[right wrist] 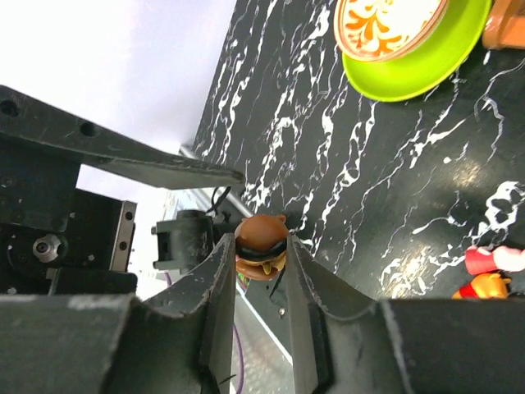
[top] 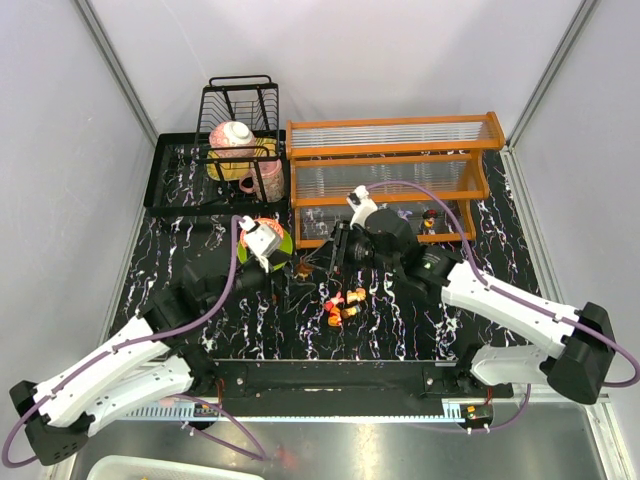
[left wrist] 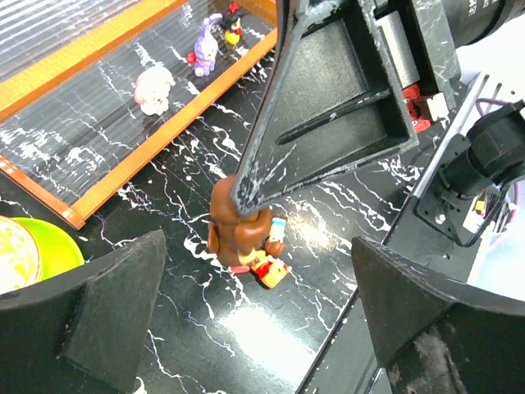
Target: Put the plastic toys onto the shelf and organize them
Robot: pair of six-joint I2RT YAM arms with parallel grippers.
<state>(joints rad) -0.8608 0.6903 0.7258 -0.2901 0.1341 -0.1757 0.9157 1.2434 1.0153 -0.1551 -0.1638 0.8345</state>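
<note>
My right gripper [right wrist: 261,256] is shut on a small brown burger-headed toy [right wrist: 261,245], held well above the black marbled table. The left wrist view shows that same brown toy [left wrist: 239,238] under a right finger, midway between my left gripper's [left wrist: 258,283] wide-open fingers, which do not touch it. From above, both grippers meet in front of the shelf [top: 392,200], the left [top: 290,272] and the right [top: 320,262]. A pink-white toy [left wrist: 154,87], a purple one [left wrist: 203,51] and a dark one [left wrist: 232,18] stand on the shelf's lowest panel. Several orange and red toys [top: 345,306] lie on the table.
A red patterned bowl on a green plate [top: 281,243] sits just left of the grippers, beside the shelf's left end. A black wire dish rack [top: 240,100] holding crockery stands at the back left. The table's near edge rail [top: 330,380] runs close in front of the toy cluster.
</note>
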